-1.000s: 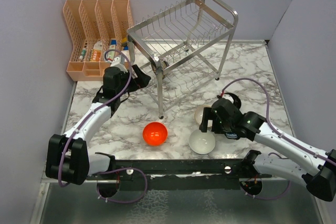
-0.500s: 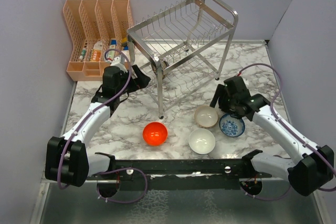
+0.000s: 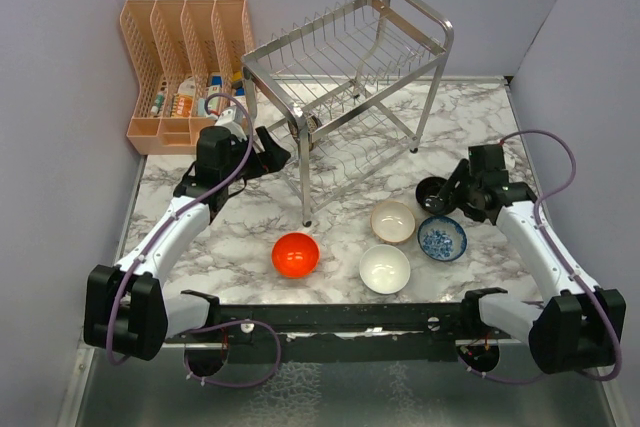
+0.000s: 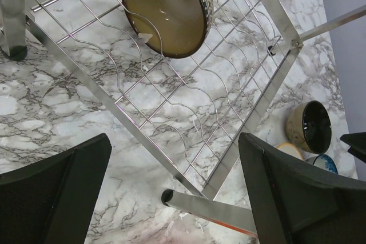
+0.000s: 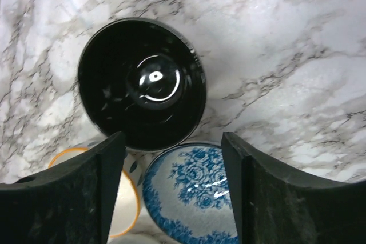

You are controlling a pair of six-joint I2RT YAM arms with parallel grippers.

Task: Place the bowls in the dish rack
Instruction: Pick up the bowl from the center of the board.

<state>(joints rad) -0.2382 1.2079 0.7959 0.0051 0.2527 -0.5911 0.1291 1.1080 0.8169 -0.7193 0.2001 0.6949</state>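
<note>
So, top view only: the whole layout. A shiny two-tier steel wire dish rack (image 3: 345,67) sits back-centre on the grey-veined white marble tabletop (image 3: 240,227). A peach plastic slotted organiser (image 3: 185,57) is in the back-left corner. A glossy red-orange round bowl (image 3: 296,254) and a plain white round bowl (image 3: 385,269) are near the front edge.
Left wrist view only: a mustard-brown round bowl with a dark patterned rim (image 4: 166,10) stands on edge in the rack's lower tier, leaning on the wavy wires. It's barely noticeable from above.
Right wrist view only: a glossy black round bowl (image 5: 142,84) seen straight down, with a shiny, empty inside.
Rack contents: that mustard-brown bowl on the lower tier.
Organiser contents: some small bottles (image 3: 185,99) in the front slots, too small to read.
Bowls on the table: five, all upright and empty. The black one, a beige-pink round bowl (image 3: 393,220) and a white round bowl with a blue flower pattern (image 3: 442,238) huddle just beside each other, right of the rack.
Left arm: stretched forward along the left side. The left gripper (image 4: 174,141) hovers low by the rack's near-left leg, jaws spread wide with nothing in them.
Right arm: reaching up the right side. The right gripper (image 5: 171,136) points down over the black bowl's near rim — jaws apart, holding nothing.
</note>
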